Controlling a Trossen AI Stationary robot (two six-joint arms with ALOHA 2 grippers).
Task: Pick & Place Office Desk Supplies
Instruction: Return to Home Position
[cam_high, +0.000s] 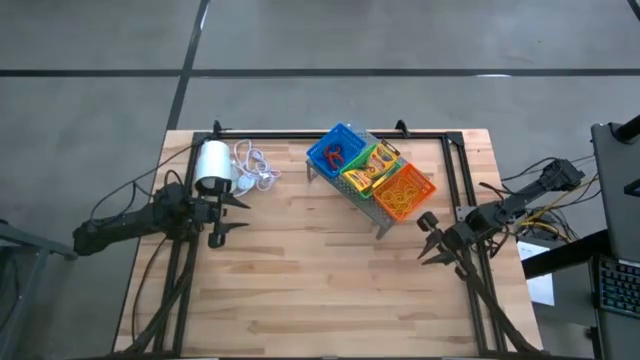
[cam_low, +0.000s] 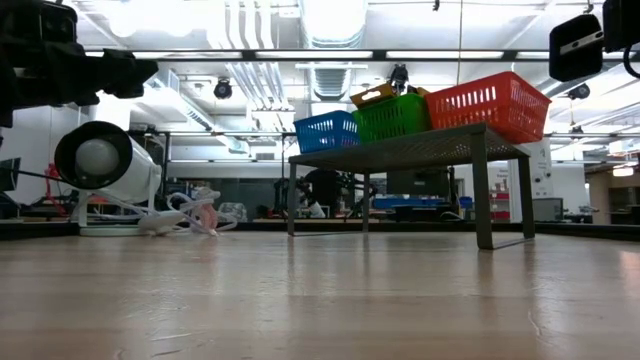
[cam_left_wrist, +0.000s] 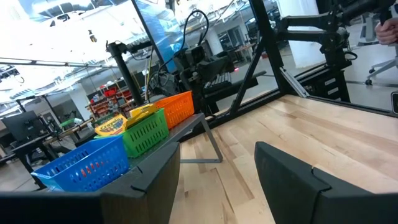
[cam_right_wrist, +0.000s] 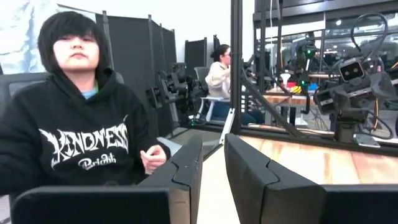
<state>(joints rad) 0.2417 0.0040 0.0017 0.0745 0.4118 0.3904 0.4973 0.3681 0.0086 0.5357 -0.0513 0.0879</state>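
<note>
- The blue bin, green bin and red-orange bin stand in a row on the grey rack, at the far middle of the table.
- Crayon boxes lie in the green bin; ring bands lie in the red-orange bin.
- Left gripper: at the table's left side, near the white lamp, fingers apart, holding nothing.
- Right gripper: at the table's right edge, fingers apart, holding nothing.

Blue bin, green bin, orange bin sit atop rack.

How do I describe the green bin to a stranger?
On the wooden table stands a grey metal rack. Three bins sit in a row on top. The green bin is the middle one, between the blue bin and the orange bin.
</note>
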